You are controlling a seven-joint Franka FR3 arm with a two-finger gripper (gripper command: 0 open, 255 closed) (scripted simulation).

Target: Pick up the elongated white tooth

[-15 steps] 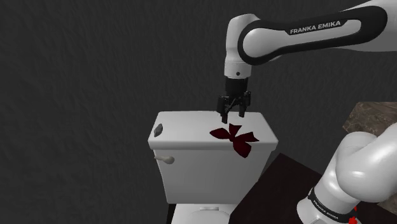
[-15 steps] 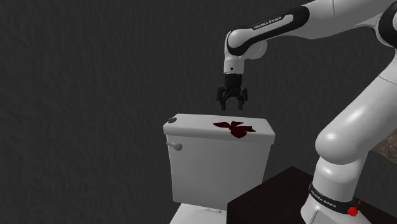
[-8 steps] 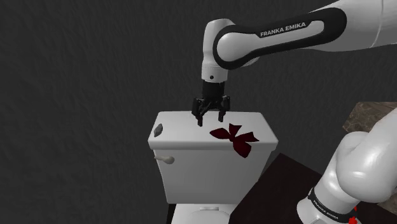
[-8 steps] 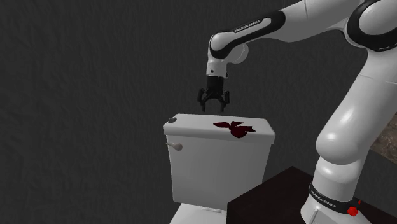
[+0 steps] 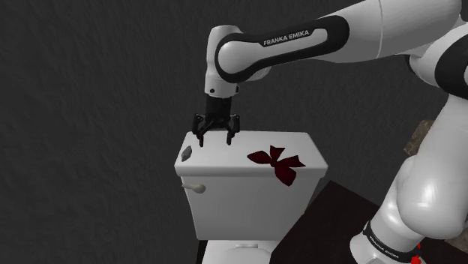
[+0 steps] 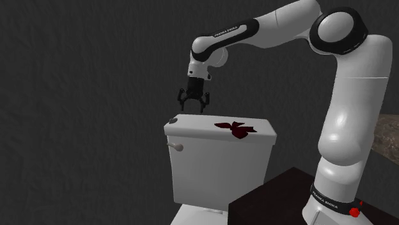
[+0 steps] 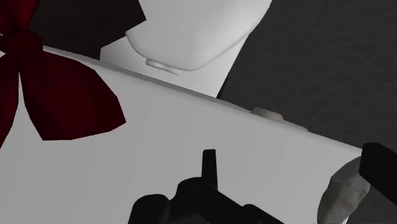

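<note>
Gripper (image 5: 216, 139): black and pointing straight down, its two fingers spread apart with nothing between them. It hangs just above the tank lid without touching it, and the second exterior view (image 6: 193, 108) shows the gap.
Arm (image 5: 300, 46): white with dark joints, stretched from the shoulder view's right across to the lid's left part.
Tooth (image 5: 186, 153): a small pale grey lump lying on the lid near the corner at the shoulder view's left. It is a little left of the gripper, lower in that view and apart from it. In the wrist view (image 7: 340, 191) it is a rounded pale shape just beside one black finger (image 7: 382, 167), which partly covers it. Its exact form is too small to make out.
Bow (image 5: 276, 161): dark red, flat on the lid toward the shoulder view's right, its lower loop reaching the front edge, well apart from the tooth.
Tank lid (image 5: 225, 154): white, on top of the toilet tank (image 5: 247, 206).
Flush handle (image 5: 195, 187): on the tank's front, below the tooth's corner.
Stand (image 5: 322, 225): a dark box at the shoulder view's lower right.
Wall (image 5: 90, 90): dark grey and rough, behind the tank.
</note>
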